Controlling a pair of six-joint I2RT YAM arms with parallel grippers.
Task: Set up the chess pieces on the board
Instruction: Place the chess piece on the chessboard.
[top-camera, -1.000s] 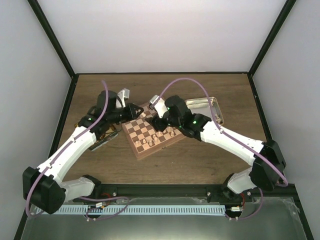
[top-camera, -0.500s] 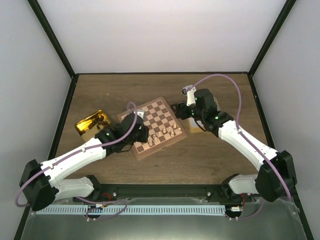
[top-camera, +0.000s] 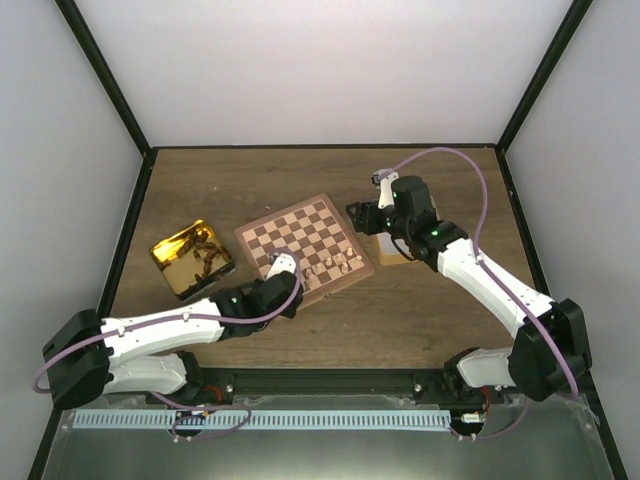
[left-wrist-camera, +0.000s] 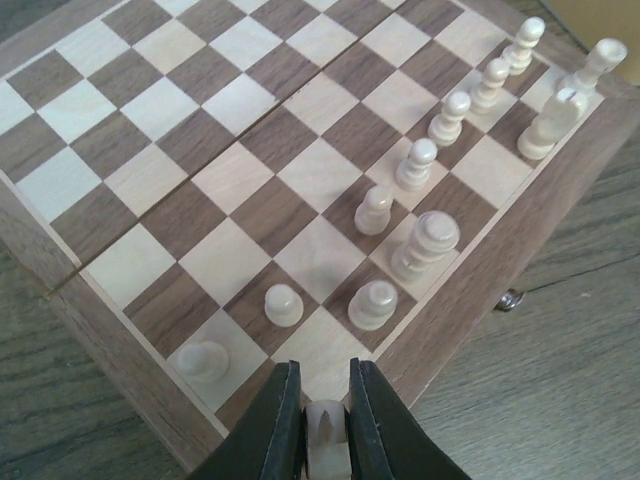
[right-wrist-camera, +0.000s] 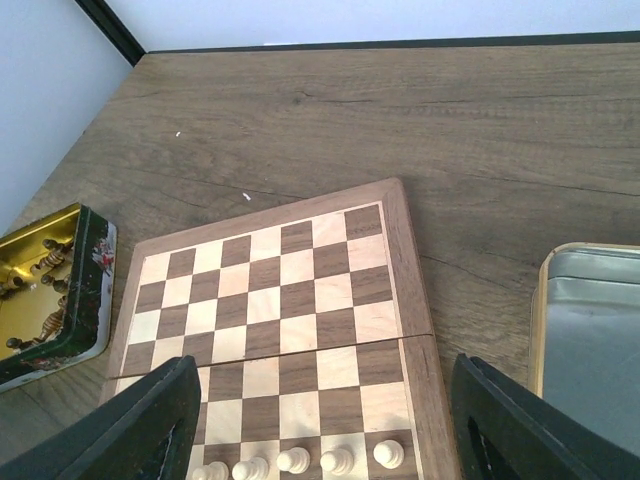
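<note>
The board (top-camera: 300, 243) lies mid-table, with several pale chess pieces (top-camera: 335, 266) standing along its near right edge. In the left wrist view these chess pieces (left-wrist-camera: 428, 243) stand in the two rows nearest the rim of the board (left-wrist-camera: 240, 150). My left gripper (left-wrist-camera: 320, 378) hangs over the board's near corner, shut on a pale chess piece (left-wrist-camera: 327, 445). My right gripper (top-camera: 362, 216) hovers at the board's right edge. Its black fingers (right-wrist-camera: 150, 425) stand wide apart with nothing between them, above the board (right-wrist-camera: 280, 290) and a row of pale pieces (right-wrist-camera: 295, 460).
A gold tin (top-camera: 192, 258) holding dark pieces sits left of the board, and shows as the gold tin (right-wrist-camera: 50, 290) in the right wrist view. A silver tin (right-wrist-camera: 590, 335) lies right of the board, partly under the right arm.
The left arm swung from the board's left edge to the board's near corner. The right arm pulled back from over the board to its right edge.
</note>
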